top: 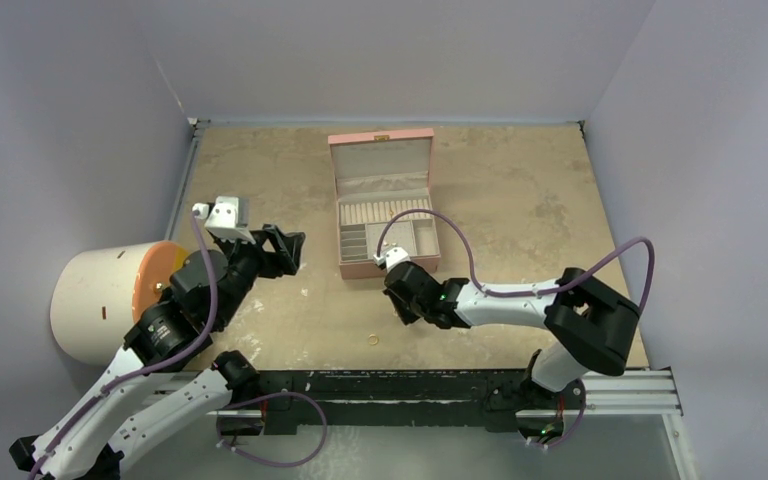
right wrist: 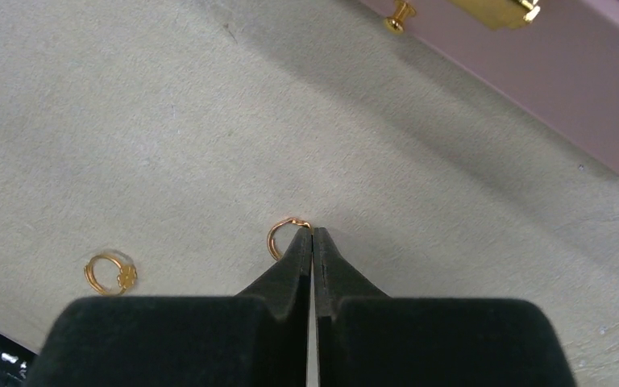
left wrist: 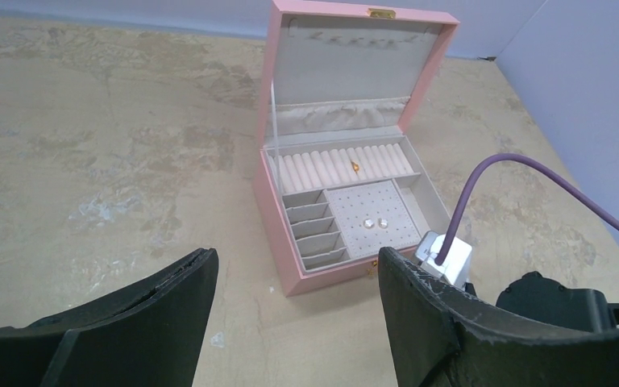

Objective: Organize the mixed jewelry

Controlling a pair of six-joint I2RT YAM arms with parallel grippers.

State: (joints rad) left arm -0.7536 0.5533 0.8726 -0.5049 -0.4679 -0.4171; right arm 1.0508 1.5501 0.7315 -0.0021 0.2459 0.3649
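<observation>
At the far left a big white drum with an orange end (top: 110,298) lies on its side, partly off the edge of the table (top: 540,210). The left arm stands in front of it and hides some of it. The left gripper (left wrist: 297,278) hangs in the air near the left side of the table. Its fingers are spread wide apart and hold nothing.

Right of it, toward the far side, sits the pink box (left wrist: 267,211) with its lid up. Inside, one gold ring (left wrist: 355,167) is stuck in the soft rolls, and two clear studs (left wrist: 375,222) sit on the dotted pad (they are very small and hard to make out). A purple cable (left wrist: 496,173) crosses in front of the box's right corner.

Near the front edge of the table lies a gold flower ring (right wrist: 110,273), by itself on the bare top.

Just right of it, close to the near wall of the box, the right gripper (right wrist: 313,234) points down at the table. Its fingers are squeezed tight together. A thin gold loop (right wrist: 279,239) lies right at the tips, and its edge touches them. The pictures do not show if the loop is pinched or only beside the tips. The fingers hide part of it, and from above the arm covers it.
</observation>
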